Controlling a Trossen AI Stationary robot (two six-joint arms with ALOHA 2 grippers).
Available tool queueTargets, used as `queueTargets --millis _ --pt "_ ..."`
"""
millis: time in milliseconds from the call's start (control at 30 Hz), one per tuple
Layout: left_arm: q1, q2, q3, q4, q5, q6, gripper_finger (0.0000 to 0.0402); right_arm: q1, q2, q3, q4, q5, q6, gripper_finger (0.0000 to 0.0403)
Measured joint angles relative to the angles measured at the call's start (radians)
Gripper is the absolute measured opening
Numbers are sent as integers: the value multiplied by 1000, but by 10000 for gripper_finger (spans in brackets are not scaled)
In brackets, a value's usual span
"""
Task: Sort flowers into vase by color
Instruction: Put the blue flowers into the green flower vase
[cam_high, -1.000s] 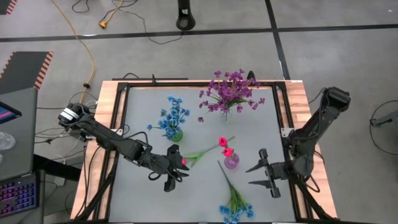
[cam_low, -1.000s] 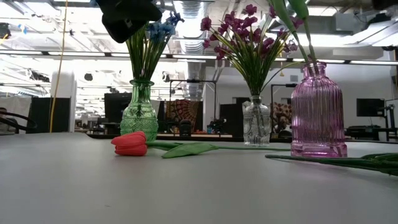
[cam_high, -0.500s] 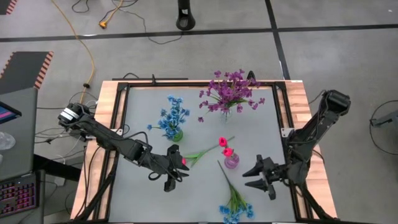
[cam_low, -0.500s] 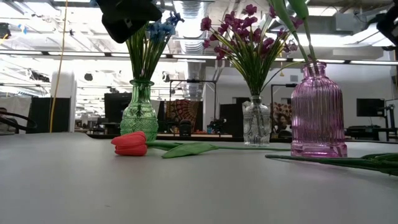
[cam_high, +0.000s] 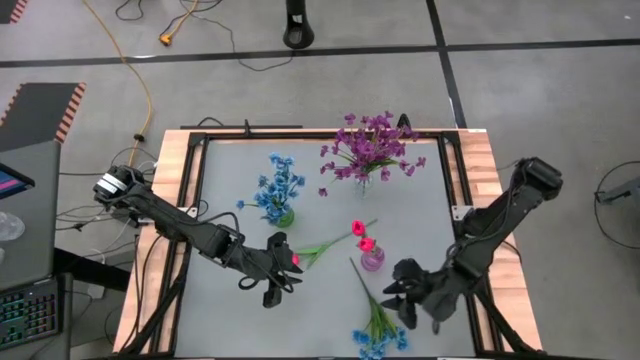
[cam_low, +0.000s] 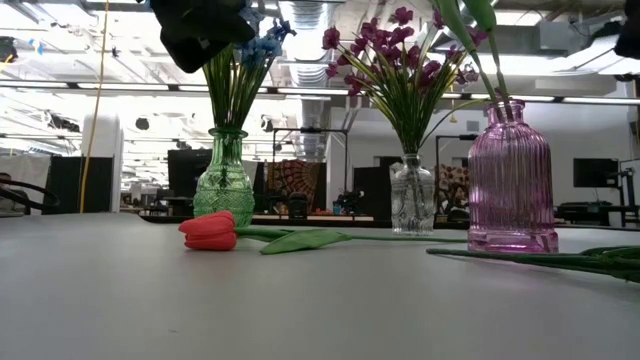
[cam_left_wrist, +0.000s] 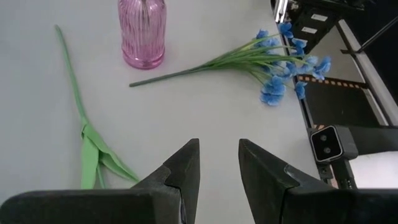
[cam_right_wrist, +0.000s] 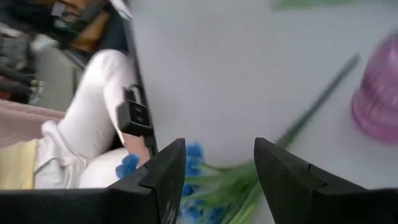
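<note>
**Right claw over the loose blue sprig, left claw by the tulip**

Landmark: pink vase (cam_high: 372, 259), near counter (cam_high: 230, 190) centre.

- Far left of vase: left claw (cam_high: 279, 287) is seen w/ fingers parted, nothing between them, beside the bud of the loose red tulip (cam_high: 297, 260).
- Tulip lies flat on the counter, stem running from the bud toward the vase; in low view the bud (cam_low: 210, 230) rests on the surface.
- Left & behind vase: green vase (cam_high: 284, 216) w/ blue flowers (cam_high: 277, 186).
- Behind vase: clear vase (cam_high: 362, 182) w/ purple flowers (cam_high: 368, 145).
- In the pink vase itself: pink-red buds (cam_high: 362, 236).
- Front of vase: loose blue sprig (cam_high: 376, 330) lies flat, stem end pointing toward the vase.
- Right & front of vase: right claw (cam_high: 408, 297) is held open & empty, just beside/over the sprig's stem; in right wrist view blue blooms (cam_right_wrist: 127, 165) show beyond the fingers.
</note>
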Motion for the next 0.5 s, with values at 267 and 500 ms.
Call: queueTargets --millis 267,500 --pt "0 0 0 -11 -1 0 98 -79 169 142 -78 -124 167 218" --pt "0 0 0 -11 -6 69 98 -128 287 203 -108 -245 273 218"
